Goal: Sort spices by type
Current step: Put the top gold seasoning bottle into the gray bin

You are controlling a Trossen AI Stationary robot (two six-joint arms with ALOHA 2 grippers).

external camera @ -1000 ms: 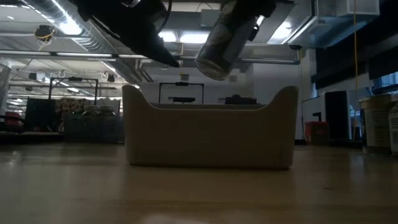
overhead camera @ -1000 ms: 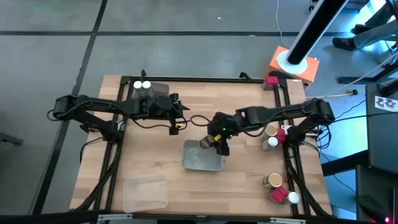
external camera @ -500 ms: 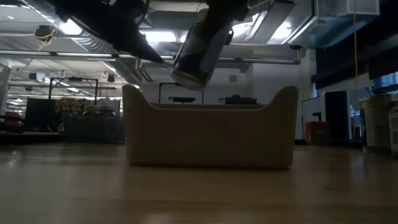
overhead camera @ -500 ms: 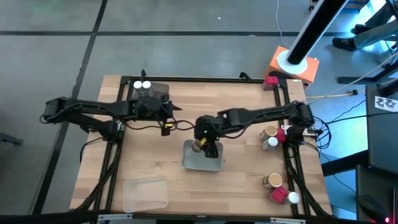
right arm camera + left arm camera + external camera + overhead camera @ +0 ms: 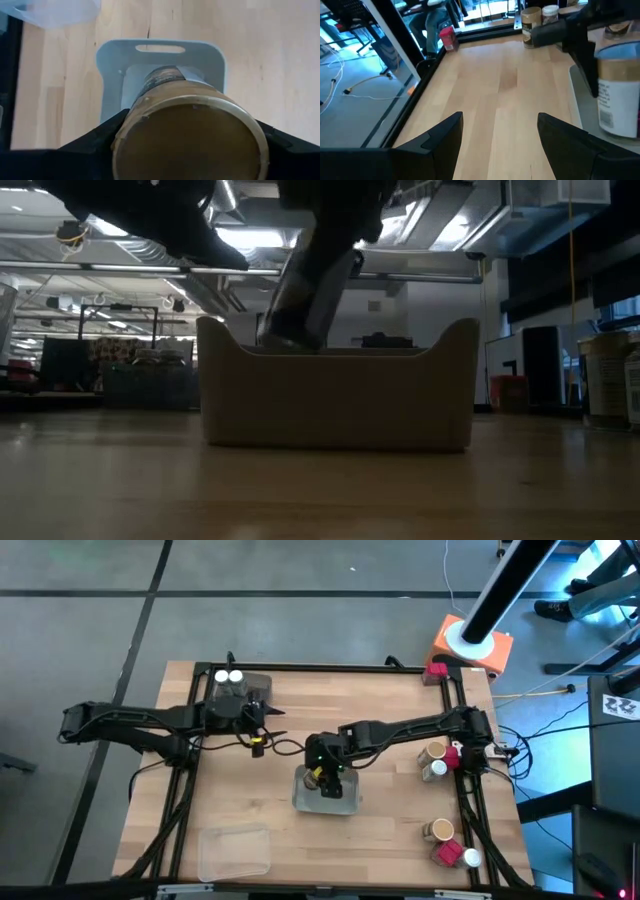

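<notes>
wooden worktop [image 5: 240,790] carries a grey tray [image 5: 340,802]; right tool [image 5: 322,772] grips a tan-lidded jar [image 5: 190,132] by its sides, tilted over it. rigid, light, probably slick. farther off, left tool [image 5: 258,723] gapes, holding nothing.

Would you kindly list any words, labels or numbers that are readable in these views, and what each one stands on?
No text can be read in any view.
Tan-lidded jar held by the right gripper over the grey tray: its label shows print and a barcode-like patch, too blurred to read.
Jars at the far table edge: labels too small to read.
</notes>
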